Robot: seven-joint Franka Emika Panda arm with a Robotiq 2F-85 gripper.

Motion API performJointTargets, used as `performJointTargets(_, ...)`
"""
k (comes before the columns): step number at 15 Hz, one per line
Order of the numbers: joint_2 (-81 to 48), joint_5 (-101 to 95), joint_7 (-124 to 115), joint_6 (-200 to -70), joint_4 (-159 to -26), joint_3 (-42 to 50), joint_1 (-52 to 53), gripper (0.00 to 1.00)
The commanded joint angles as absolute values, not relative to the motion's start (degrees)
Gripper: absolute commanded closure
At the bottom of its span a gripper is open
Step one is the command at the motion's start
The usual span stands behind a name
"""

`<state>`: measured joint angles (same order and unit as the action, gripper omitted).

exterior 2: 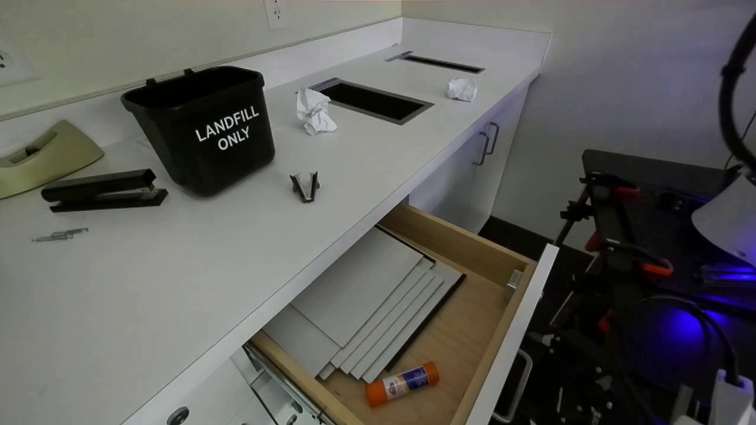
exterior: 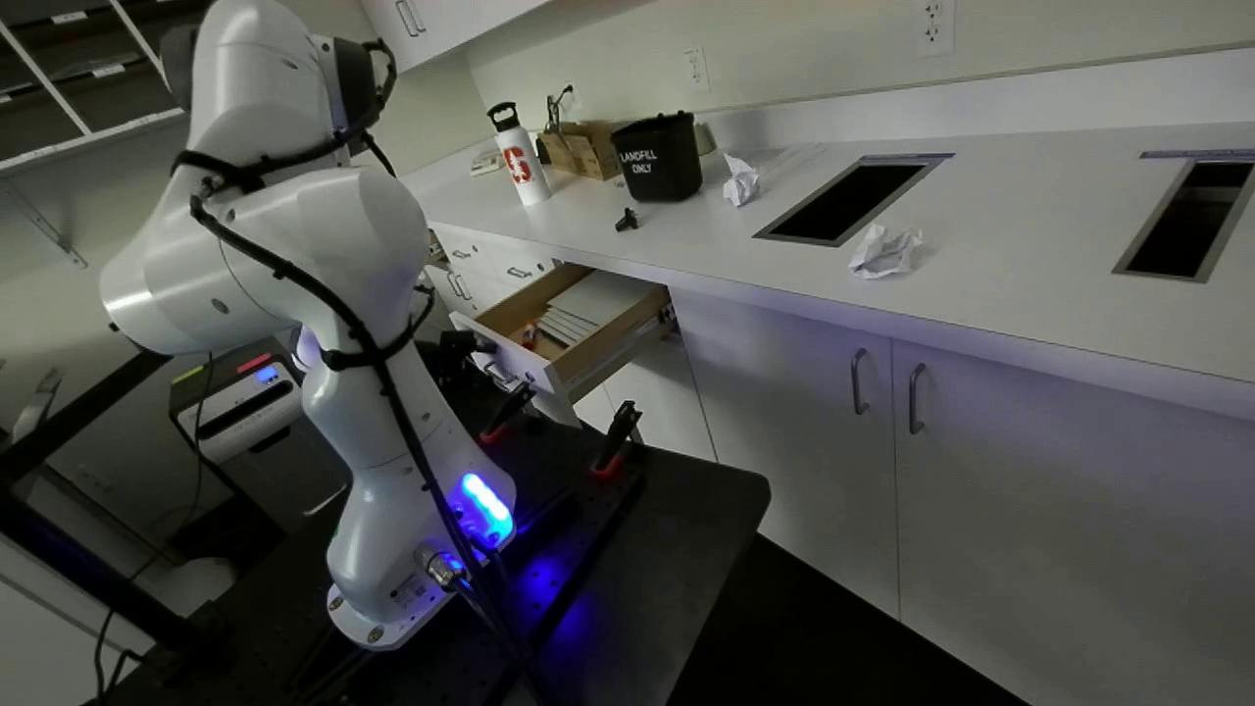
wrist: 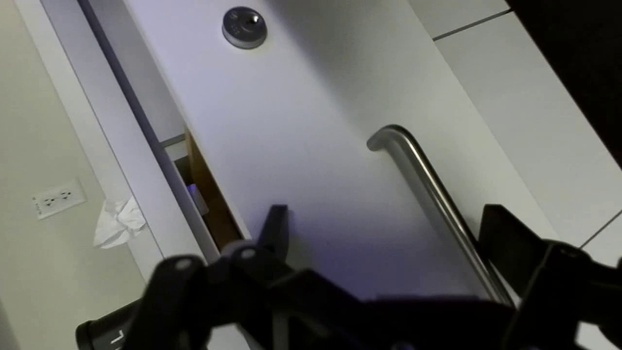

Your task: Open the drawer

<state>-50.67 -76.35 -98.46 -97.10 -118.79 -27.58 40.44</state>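
The white drawer stands pulled out from under the counter, with its front (exterior: 539, 384) and pale wood inside (exterior 2: 472, 304) showing in the exterior views. It holds a stack of grey-white boards (exterior 2: 366, 283) and an orange glue stick (exterior 2: 403, 383). In the wrist view the flat drawer front (wrist: 301, 121) fills the middle, with a metal bar handle (wrist: 432, 181) and a round lock (wrist: 244, 27). My gripper (wrist: 386, 209) is open at the front. The handle passes between its fingers, close beside the right finger; contact cannot be told. In an exterior view the gripper (exterior: 463, 348) is mostly behind the arm.
On the counter (exterior 2: 195, 283) are a black bin (exterior 2: 218, 136), stapler (exterior 2: 106, 190), staple remover (exterior 2: 305, 186), tape dispenser (exterior 2: 53, 156), crumpled papers (exterior: 884, 252) and a white bottle (exterior: 523, 167). The robot's black table (exterior: 706, 500) carries clamps (exterior: 616, 441) near the drawer.
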Motion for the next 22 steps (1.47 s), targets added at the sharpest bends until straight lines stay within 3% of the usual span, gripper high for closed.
performJointTargets(1, -37.7, -73.9, -100.2, -100.6, -130.9, -29.4, 37.2, 0.00)
performJointTargets(8, -17.1, -66.9, -99.5, -99.3, -143.3, -35.2, 31.3, 0.00)
performJointTargets(18, 13.2, -35.0, -93.5, -95.7, -154.9, -45.0, 37.0, 0.00)
performJointTargets(19, 4.6, -39.4, -97.4, -97.0, -151.8, -44.2, 35.1, 0.00)
performJointTargets(22, 10.8, -36.2, -95.1, -96.2, -153.5, -45.3, 36.6, 0.00)
